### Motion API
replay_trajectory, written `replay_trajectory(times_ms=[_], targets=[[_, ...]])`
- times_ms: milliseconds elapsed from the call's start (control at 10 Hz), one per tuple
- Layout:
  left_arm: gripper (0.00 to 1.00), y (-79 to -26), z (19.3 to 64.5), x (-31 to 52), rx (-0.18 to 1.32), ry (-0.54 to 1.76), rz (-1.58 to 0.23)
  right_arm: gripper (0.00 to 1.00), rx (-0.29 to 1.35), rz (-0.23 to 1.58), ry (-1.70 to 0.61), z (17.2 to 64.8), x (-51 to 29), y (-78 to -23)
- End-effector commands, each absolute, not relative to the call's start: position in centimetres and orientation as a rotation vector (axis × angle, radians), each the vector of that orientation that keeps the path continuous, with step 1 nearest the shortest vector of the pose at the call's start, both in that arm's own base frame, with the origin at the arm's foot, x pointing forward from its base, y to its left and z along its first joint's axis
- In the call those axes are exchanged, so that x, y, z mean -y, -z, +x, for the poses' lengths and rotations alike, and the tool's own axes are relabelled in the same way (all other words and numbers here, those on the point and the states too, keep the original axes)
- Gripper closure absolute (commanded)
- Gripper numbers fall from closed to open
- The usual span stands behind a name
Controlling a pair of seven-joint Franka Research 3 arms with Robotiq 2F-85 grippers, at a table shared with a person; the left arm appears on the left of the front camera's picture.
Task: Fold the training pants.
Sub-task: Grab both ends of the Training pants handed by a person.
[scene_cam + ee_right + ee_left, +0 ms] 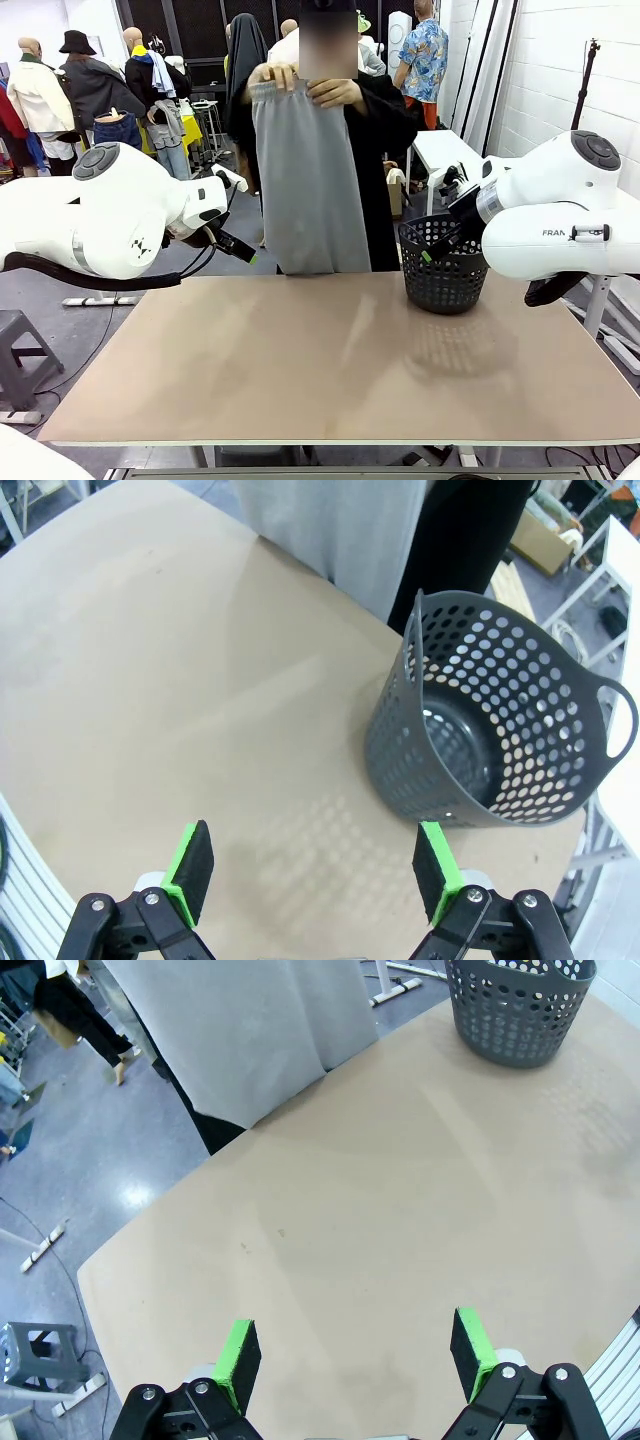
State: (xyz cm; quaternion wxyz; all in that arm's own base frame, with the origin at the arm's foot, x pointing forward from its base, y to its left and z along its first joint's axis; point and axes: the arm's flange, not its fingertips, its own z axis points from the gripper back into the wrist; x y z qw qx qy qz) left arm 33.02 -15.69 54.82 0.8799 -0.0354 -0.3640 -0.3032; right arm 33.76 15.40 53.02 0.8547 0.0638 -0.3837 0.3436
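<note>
Left gripper (355,1340): jaws fully spread, empty, above bare table (400,1190). Right gripper (312,850): likewise wide, empty, near black perforated basket (500,720). Training pants (305,180): grey, hanging by the waistband from person's hands (335,92) beyond the far table edge. Risk: pants laid crooked or bunched would leave wrinkled folds; cloth could snag basket.

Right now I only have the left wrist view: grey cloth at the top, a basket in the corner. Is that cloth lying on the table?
Observer: No. A person holds the pants up by the waistband in both hands, so they hang at the far edge of the table.
Operator: Anything in the basket?
Observer: The right wrist view looks into the basket. It's empty.
Operator: Right end effector?
Observer: The right end effector is open beside the basket, holding nothing.
</note>
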Motion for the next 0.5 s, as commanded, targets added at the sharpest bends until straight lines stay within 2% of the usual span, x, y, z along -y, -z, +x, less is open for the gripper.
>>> replay_trajectory(times_ms=[0,400], targets=[[0.0,-54.77,33.05,15.69,0.757,0.632,-0.074,0.0,0.807,0.133,-0.721,33.78,-15.34,-53.04],[0.0,-54.77,33.05,15.69,0.757,0.632,-0.074,0.0,0.807,0.133,-0.721,33.78,-15.34,-53.04]])
